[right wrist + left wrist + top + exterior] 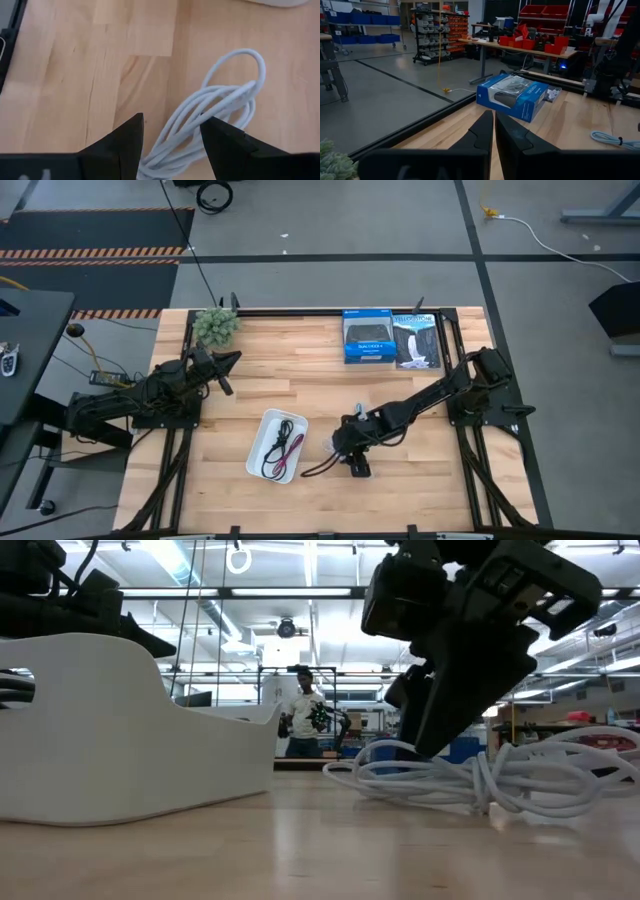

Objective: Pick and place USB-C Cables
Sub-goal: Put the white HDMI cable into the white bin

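USB-C Cables are found in two places: a white coiled cable [212,117] lies flat on the wooden table [400,490], and a dark red cable [292,446] with a black cable [272,452] rest inside the white tray [258,448]. Right gripper [172,135] stands low over the white coil, fingers parted, the loops running up between the two fingertips [131,131] (no closure on the cable is evident). In the low view the same gripper [440,745] comes down at the near end of the white cable [480,775], and the tray [120,740] sits just beside it on the other side. A thin dark red strand [318,467] of the arm's own wiring hangs above the table between the tray and the gripper. Left gripper [494,131] waits well apart from the work, raised near the far left corner beside a small green plant [216,326], fingers pressed together and empty. Two product boxes [390,338] lie at the far edge, well beyond the right gripper. One person [300,720] stands in the room behind the table.
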Motion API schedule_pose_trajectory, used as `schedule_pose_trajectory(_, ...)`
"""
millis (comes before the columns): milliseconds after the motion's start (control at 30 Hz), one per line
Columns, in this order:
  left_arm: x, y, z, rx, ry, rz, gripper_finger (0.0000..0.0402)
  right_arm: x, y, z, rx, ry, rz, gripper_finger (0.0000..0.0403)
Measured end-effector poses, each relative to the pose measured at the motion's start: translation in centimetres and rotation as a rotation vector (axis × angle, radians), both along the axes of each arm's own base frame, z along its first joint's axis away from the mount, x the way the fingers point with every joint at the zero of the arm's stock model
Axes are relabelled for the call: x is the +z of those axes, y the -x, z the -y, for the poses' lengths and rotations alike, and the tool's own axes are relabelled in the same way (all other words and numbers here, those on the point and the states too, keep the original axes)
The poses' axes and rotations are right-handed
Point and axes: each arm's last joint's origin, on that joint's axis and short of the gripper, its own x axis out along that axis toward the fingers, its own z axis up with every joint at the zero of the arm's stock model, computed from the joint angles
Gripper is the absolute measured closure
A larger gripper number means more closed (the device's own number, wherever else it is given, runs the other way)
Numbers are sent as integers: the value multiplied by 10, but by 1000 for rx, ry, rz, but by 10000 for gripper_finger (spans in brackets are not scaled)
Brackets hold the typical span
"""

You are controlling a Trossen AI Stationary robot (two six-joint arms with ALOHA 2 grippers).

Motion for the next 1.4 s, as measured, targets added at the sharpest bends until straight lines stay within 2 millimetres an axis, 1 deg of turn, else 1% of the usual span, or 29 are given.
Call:
schedule_pose_trajectory(100,0,0,0,0,0,0,377,-5,3,1,-9,14,6,218)
schedule_pose_trajectory(233,0,0,0,0,0,0,377,-13,8,4,-20,30,5,248)
schedule_pose_trajectory(367,0,0,0,0,0,0,377,-16,10,6,-12,32,3,281)
schedule_pose_trajectory(667,0,0,0,0,0,0,377,-16,10,5,20,7,7,383)
schedule_pose_trajectory(833,0,0,0,0,0,0,377,-11,6,5,47,6,5,383)
schedule_pose_trajectory(933,0,0,0,0,0,0,377,2,-3,2,99,37,34,384)
schedule_pose_trajectory(1067,0,0,0,0,0,0,377,27,-18,-2,180,75,94,388)
schedule_pose_trajectory(1200,0,0,0,0,0,0,377,59,-36,-3,205,80,197,386)
schedule_pose_trajectory(1400,0,0,0,0,0,0,377,106,-59,5,218,69,353,387)
